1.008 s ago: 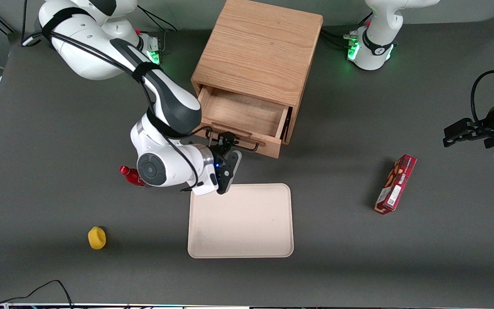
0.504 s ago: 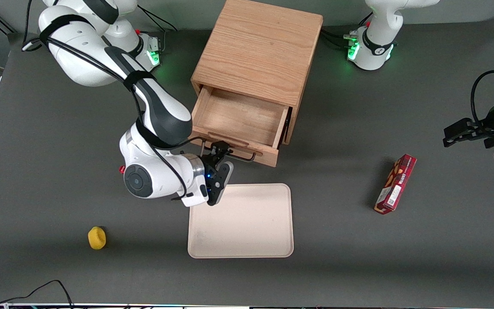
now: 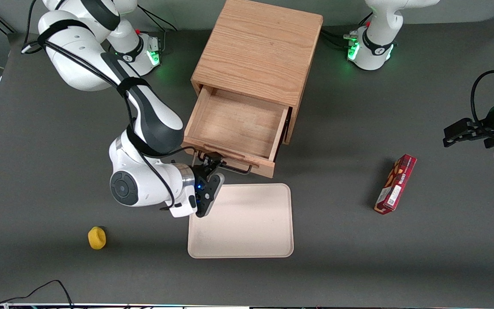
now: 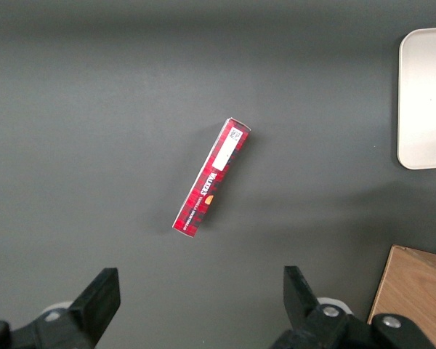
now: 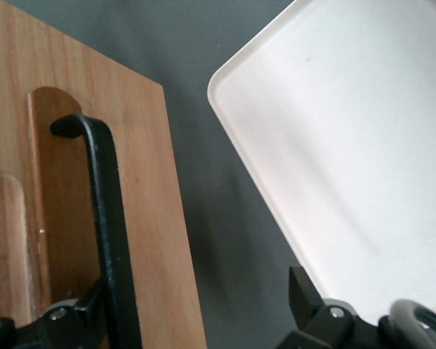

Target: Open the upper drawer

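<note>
The light oak cabinet [image 3: 260, 47] stands at the table's middle. Its upper drawer [image 3: 234, 126] is pulled well out toward the front camera, and its bare wooden inside shows. The black wire handle [image 3: 239, 170] runs along the drawer front. My right gripper [image 3: 212, 166] is at the handle's end nearer the working arm. In the right wrist view the handle [image 5: 109, 218] lies on the drawer front [image 5: 152, 218], right against one finger [image 5: 94, 309]. The other finger [image 5: 305, 294] stands wide apart over the table. The gripper [image 5: 196, 294] is open. The lower drawer is hidden under the upper one.
A cream tray [image 3: 240, 221] lies just nearer the front camera than the drawer front, and shows in the right wrist view [image 5: 349, 145]. A red box [image 3: 395, 183] lies toward the parked arm's end. A yellow object [image 3: 97, 237] sits toward the working arm's end.
The upper drawer has slid farther out toward the front camera, and my gripper has moved with its handle. A red object beside the wrist is now hidden by the arm.
</note>
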`<state>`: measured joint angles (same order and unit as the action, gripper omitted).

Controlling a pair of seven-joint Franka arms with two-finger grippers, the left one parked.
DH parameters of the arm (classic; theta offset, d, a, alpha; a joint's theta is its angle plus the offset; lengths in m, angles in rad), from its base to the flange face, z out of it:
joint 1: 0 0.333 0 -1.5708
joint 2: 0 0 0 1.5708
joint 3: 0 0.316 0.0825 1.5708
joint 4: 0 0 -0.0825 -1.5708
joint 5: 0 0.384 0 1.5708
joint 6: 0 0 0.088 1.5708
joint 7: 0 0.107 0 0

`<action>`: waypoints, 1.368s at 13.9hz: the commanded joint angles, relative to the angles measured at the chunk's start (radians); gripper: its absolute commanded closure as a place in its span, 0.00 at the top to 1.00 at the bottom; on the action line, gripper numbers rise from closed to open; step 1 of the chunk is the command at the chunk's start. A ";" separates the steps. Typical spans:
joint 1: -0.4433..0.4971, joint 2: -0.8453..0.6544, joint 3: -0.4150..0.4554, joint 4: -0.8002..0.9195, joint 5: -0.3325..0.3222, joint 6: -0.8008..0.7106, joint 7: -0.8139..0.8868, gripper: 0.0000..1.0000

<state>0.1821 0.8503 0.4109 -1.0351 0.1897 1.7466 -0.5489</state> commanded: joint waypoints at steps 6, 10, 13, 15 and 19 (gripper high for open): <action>0.013 0.036 -0.113 0.087 -0.027 0.013 -0.187 1.00; 0.013 0.047 -0.141 0.107 -0.027 0.044 -0.217 1.00; 0.013 0.050 -0.142 0.121 -0.027 0.042 -0.223 1.00; 0.013 0.036 -0.138 0.121 -0.027 0.013 -0.218 1.00; 0.007 -0.075 -0.101 0.122 -0.012 -0.146 -0.209 1.00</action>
<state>0.1908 0.8522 0.2947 -0.9129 0.1836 1.6820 -0.7393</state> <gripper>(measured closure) 0.000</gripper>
